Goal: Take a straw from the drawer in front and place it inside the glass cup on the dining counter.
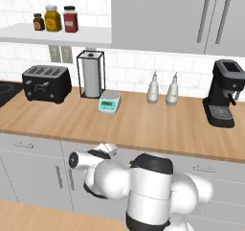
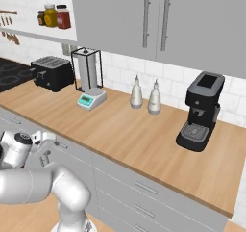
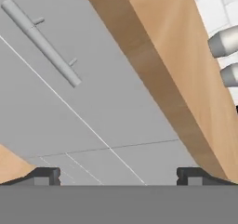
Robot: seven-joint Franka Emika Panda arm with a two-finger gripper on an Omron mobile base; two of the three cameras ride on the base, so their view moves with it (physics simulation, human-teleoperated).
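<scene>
You have three jars on the shelf, one toaster, one paper-towel holder, one scale, two white bottles and one coffee machine on the worktop, with two long handles on the upper cabinets.

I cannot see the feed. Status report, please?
Gripper open, empty, facing the grey fronts under the counter. Drawer shut, bar handle untouched. Nothing in the way.
</scene>
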